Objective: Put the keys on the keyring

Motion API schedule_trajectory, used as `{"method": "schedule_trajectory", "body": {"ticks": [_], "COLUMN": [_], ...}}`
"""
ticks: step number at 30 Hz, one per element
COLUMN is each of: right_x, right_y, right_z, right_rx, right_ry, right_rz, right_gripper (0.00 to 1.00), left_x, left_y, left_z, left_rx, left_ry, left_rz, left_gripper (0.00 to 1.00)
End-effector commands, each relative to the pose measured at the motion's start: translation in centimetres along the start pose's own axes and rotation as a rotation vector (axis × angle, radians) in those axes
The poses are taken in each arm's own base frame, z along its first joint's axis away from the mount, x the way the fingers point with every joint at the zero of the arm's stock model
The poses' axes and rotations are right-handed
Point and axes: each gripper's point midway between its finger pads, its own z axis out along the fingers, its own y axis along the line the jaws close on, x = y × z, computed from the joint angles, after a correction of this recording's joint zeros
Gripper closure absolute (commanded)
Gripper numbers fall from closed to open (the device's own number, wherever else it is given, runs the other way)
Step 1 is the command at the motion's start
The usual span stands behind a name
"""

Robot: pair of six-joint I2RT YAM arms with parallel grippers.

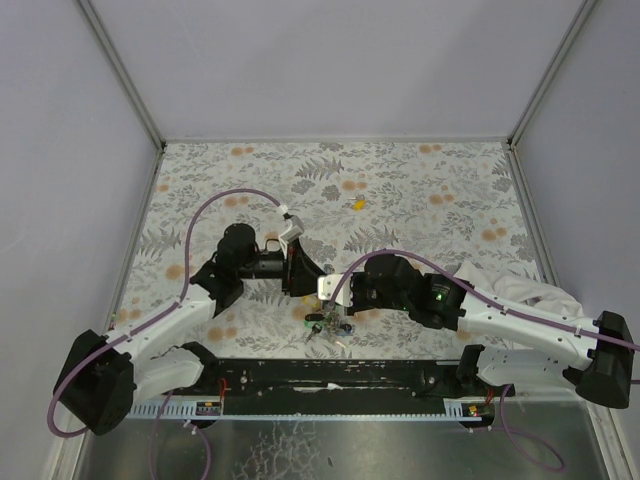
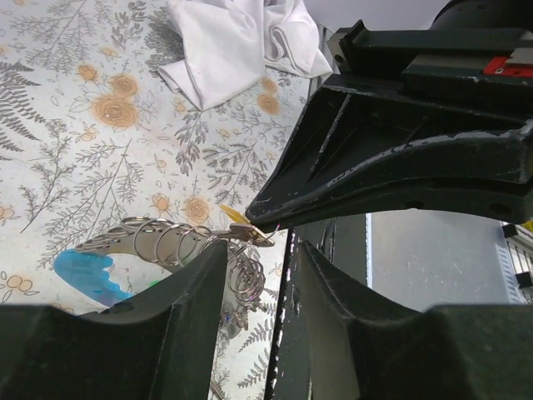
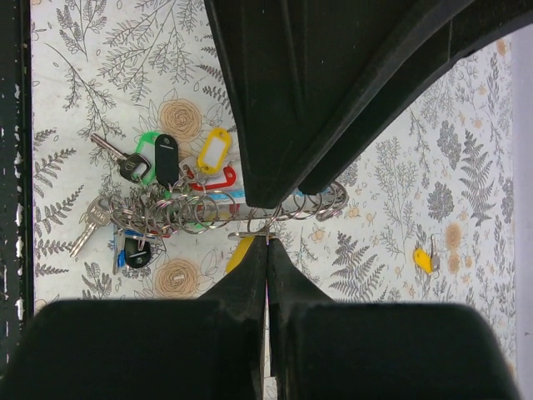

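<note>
Here, right claw [image 3: 268, 240] shut, keyring [image 3: 179, 212] just beside fingertips.

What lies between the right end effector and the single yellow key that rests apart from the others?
Only bare floral table cover: the right wrist view shows nothing between the right end effector and the single yellow key.

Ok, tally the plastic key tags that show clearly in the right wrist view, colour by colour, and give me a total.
yellow tags: 3
green tag: 1
red tag: 1
black tag: 1
Total: 6 clear tags; the tangle of rings and keys at lower left may hide more.
</note>
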Motion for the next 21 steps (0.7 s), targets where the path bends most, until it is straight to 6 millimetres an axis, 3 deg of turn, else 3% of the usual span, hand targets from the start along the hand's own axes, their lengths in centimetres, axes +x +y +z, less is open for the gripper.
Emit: {"method": "schedule_trajectory", "body": {"ticks": [1, 14, 21], "right_x": [-3.2, -3.9, -3.8], "right_y": [-1.9, -1.8, -1.8], "right_z": [-0.6, -0.9, -1.1], "right_rx": [0.047, 0.03, 0.035], "right_ry": [-0.097, -0.125, -0.124], "right_rz": [-0.03, -0.04, -0.037], "right_gripper": [1.0, 1.0, 1.0], "left_x": [-0.9, -0.7, 0.7], "left_y": [-1.0, -1.8, -1.8], "left_z": [0.2, 0.5, 0.7], "left_rx": [0.092, 0.179, 0.197], "left_ry": [-0.028, -0.084, -0.077], "left_rz": [0.071, 0.216, 0.277], "left_gripper": [0.6, 0.59, 0.59]}}
